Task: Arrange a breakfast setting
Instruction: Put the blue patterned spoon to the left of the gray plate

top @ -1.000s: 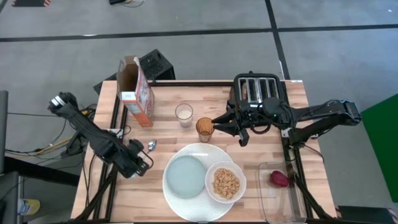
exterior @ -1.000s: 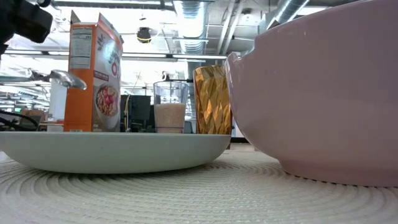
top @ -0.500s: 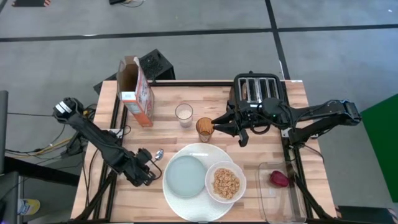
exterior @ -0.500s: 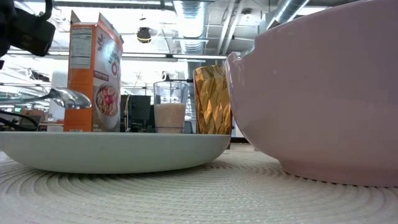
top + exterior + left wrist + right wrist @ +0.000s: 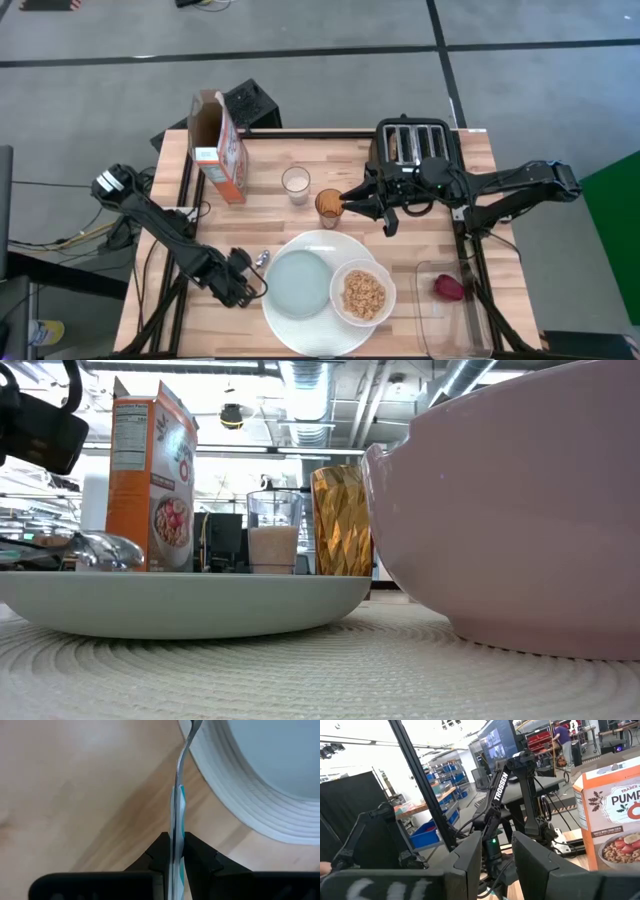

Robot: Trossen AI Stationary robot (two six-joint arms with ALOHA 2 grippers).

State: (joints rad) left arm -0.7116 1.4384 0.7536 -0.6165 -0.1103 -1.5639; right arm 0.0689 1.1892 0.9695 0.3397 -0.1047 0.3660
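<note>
Left gripper [image 5: 243, 275] clamps metal spoon [image 5: 179, 795] | lower it flat beside large white plate [image 5: 290, 325] | right gripper [image 5: 375, 208] idle, unclenched

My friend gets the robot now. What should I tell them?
Left pincer: shut on the metal spoon, low beside the large white plate, on its left.
Right pincer: open, empty, hovering by the toaster.
Done: grey-blue plate and bowl of cereal sit on the white plate.
Left: set the spoon down. Toast still in the toaster; red fruit still in the clear tray.
</note>
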